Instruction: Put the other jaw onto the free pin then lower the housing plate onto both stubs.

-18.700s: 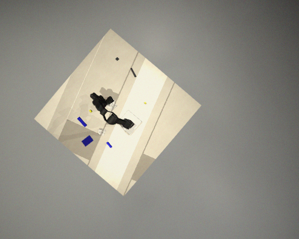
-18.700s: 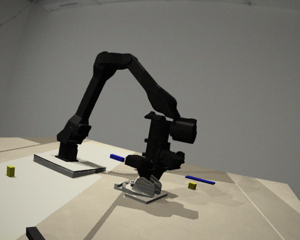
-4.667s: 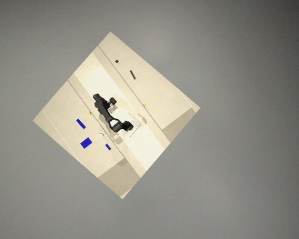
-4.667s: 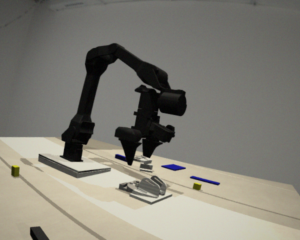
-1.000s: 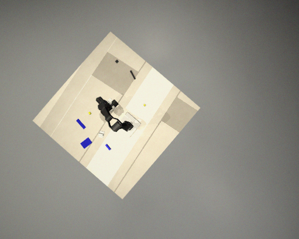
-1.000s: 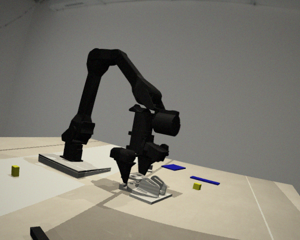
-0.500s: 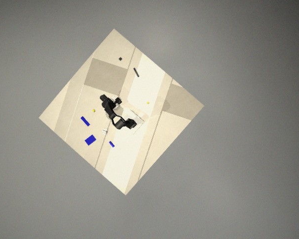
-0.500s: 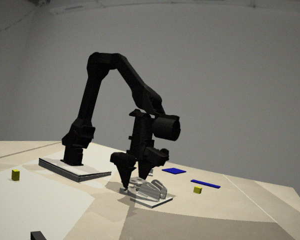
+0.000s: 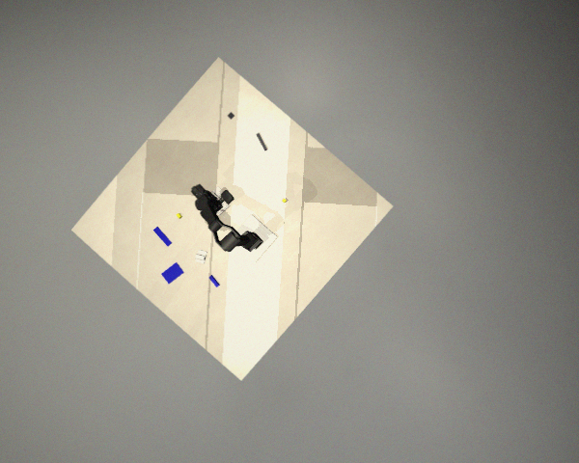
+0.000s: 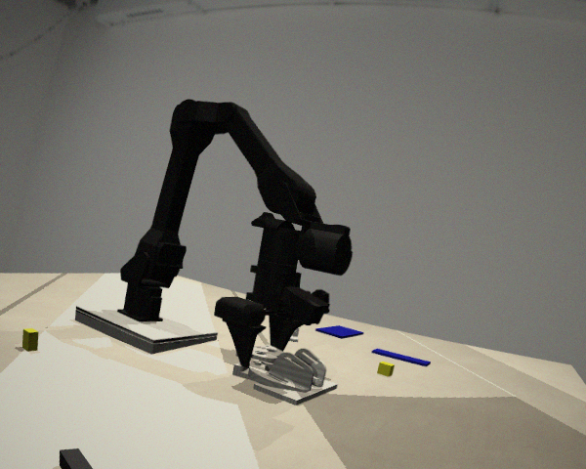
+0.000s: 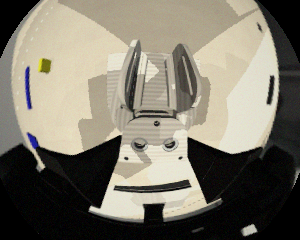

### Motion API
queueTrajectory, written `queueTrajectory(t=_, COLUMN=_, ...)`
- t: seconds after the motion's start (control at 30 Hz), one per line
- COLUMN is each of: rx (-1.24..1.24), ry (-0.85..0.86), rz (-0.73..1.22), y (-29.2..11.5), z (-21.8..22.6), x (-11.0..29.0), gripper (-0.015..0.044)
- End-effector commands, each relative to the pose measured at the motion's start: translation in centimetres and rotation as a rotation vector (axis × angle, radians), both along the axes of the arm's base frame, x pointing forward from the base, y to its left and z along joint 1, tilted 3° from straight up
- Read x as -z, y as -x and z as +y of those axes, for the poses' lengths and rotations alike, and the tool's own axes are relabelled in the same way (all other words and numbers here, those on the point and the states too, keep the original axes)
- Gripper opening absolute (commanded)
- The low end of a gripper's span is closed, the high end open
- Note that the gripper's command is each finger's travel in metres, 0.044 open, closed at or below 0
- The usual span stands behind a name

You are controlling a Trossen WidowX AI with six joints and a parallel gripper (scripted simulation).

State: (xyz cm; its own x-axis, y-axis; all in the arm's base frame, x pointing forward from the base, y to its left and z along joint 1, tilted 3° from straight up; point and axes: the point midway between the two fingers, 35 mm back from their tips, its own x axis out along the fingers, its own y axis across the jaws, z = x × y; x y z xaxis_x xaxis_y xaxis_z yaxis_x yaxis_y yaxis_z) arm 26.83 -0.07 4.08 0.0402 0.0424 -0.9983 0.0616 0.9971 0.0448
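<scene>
My gripper (image 10: 262, 357) (image 11: 153, 139) is shut on the housing plate (image 11: 155, 151), a pale plate with two round holes, which lies across the view between the fingers. In the exterior view the fingertips are low, at the rear of the jaw assembly. The two curved grey jaws stand side by side, the left jaw (image 11: 129, 82) and the right jaw (image 11: 189, 82) roughly parallel with a gap between them. They stand over the pale base plate (image 10: 323, 390) (image 11: 111, 62). The pins, stubs and gear teeth are hidden under the housing plate. I cannot tell whether the plate touches the stubs or sits level.
A yellow block (image 9: 179, 215) (image 10: 385, 368) (image 11: 45, 65) and a blue bar (image 9: 162, 235) (image 10: 400, 357) lie to one side, with a blue plate (image 9: 173, 273) (image 10: 340, 331). Another yellow block (image 9: 285, 200) (image 10: 29, 339), a dark bar (image 9: 261, 141) and a small white part (image 9: 201, 257) lie farther off.
</scene>
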Motion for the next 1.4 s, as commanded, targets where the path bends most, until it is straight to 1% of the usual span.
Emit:
queueTrajectory(t=0.0, rx=0.005, ry=-0.006, rz=0.007, y=0.06, z=0.09, x=0.29, gripper=0.0351)
queueTrajectory(t=1.37, rx=0.005, ry=-0.006, rz=0.007, y=0.04, z=0.12, x=1.07, gripper=0.0351)
